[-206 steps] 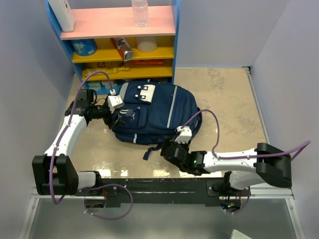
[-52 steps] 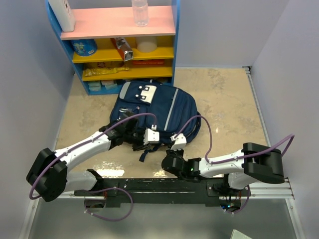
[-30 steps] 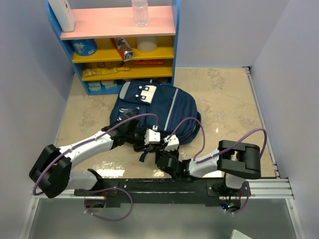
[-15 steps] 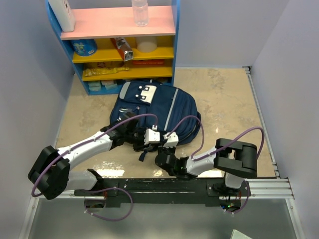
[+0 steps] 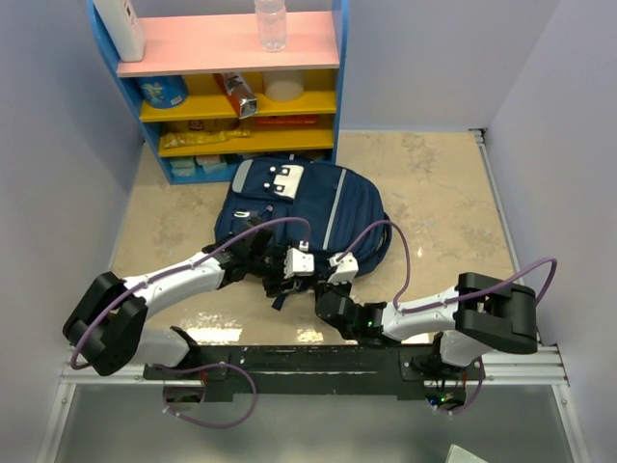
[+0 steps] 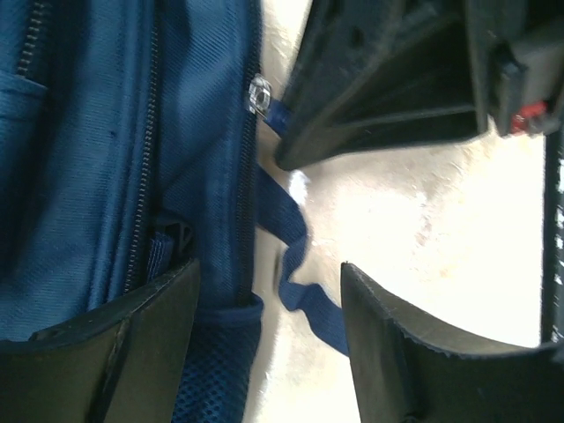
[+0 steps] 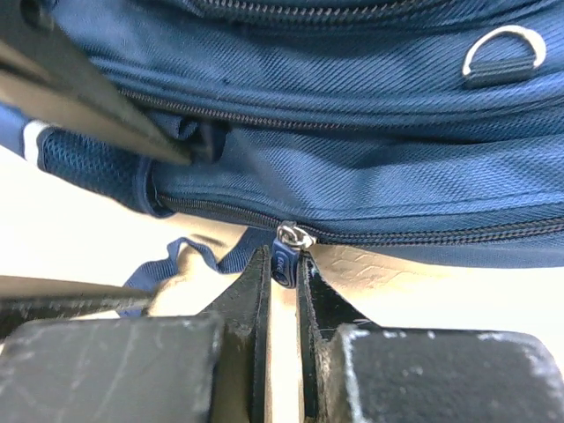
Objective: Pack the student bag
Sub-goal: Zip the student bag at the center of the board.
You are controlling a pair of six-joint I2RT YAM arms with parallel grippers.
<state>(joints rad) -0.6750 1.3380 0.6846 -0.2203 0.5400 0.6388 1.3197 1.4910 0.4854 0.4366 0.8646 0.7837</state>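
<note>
The bag [image 5: 352,207] is dark blue with thin grey stripes [image 5: 332,218] and a white patch [image 5: 282,177]. The zip pull [image 7: 284,256] is blue. The shelf [image 5: 207,45] is pink, yellow and blue.

A marble-patterned table [image 5: 443,193] with a bright shelf [image 5: 231,43] at the back.
Pale lilac-grey walls [image 5: 434,58] close in the beige table on three sides. The shelf has blue sides, a pink top board and yellow lower boards, and a clear bottle [image 5: 271,24] stands upright on top. Light glares off the table's near edge.

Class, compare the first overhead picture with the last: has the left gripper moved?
Yes. The left gripper moved away from the shelf, to the bag's near edge.
</note>
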